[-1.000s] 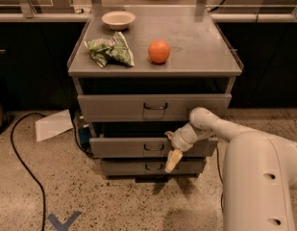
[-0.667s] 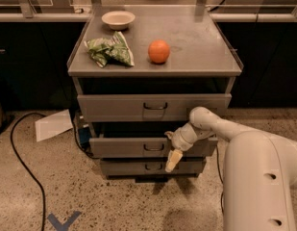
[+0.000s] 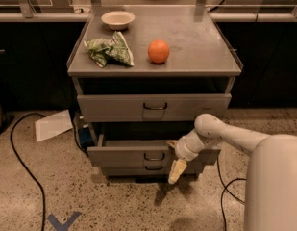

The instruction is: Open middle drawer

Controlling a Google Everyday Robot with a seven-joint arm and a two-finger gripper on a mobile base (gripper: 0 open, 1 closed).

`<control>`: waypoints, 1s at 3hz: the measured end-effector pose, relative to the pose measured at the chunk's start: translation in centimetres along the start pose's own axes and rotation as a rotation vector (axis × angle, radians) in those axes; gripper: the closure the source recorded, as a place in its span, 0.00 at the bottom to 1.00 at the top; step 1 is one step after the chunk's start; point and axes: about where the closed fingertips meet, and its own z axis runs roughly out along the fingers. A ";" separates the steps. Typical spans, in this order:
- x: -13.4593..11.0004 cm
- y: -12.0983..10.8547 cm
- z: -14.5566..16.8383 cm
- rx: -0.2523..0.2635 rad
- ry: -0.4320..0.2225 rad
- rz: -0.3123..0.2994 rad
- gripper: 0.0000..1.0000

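Observation:
The middle drawer [image 3: 124,155] is a wide grey metal drawer with a small dark wire handle [image 3: 153,156]. It stands pulled out a little from the grey cabinet [image 3: 153,73], below the taller top drawer [image 3: 114,108]. My gripper [image 3: 173,157] is at the middle drawer's front, just right of the handle. It is open. One cream finger [image 3: 176,171] hangs down over the drawer front and the other tip [image 3: 171,143] is at the drawer's top edge. The bottom drawer [image 3: 119,170] shows as a narrow strip beneath.
On the cabinet top lie a white bowl [image 3: 117,19], a green chip bag [image 3: 109,50] and an orange [image 3: 158,51]. A sheet of paper [image 3: 53,125] and a black cable [image 3: 23,167] lie on the floor to the left. Dark counters stand behind.
The middle drawer has come slightly further out, and my gripper has moved with it toward the camera.

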 end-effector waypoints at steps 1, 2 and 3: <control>-0.3 5.1 0.3 -0.021 -0.008 0.027 0.00; -0.2 5.0 0.8 -0.038 -0.017 0.026 0.00; -0.1 6.8 1.7 -0.078 -0.036 0.037 0.00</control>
